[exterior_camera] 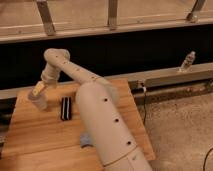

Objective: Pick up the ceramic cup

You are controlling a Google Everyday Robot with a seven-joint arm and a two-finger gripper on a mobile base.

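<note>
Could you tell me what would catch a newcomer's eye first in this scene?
The big cream arm fills the middle, reaching from bottom centre up and back to the left over the wooden table. At its far end the gripper sits right at the pale ceramic cup near the table's back left corner. Beside the cup lies a dark flat object, and a clear bottle stands on the ledge at right.

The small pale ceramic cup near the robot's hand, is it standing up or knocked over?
Upright. The small pale ceramic cup stands on the wooden table, rim upward, with the gripper right at its top.
</note>
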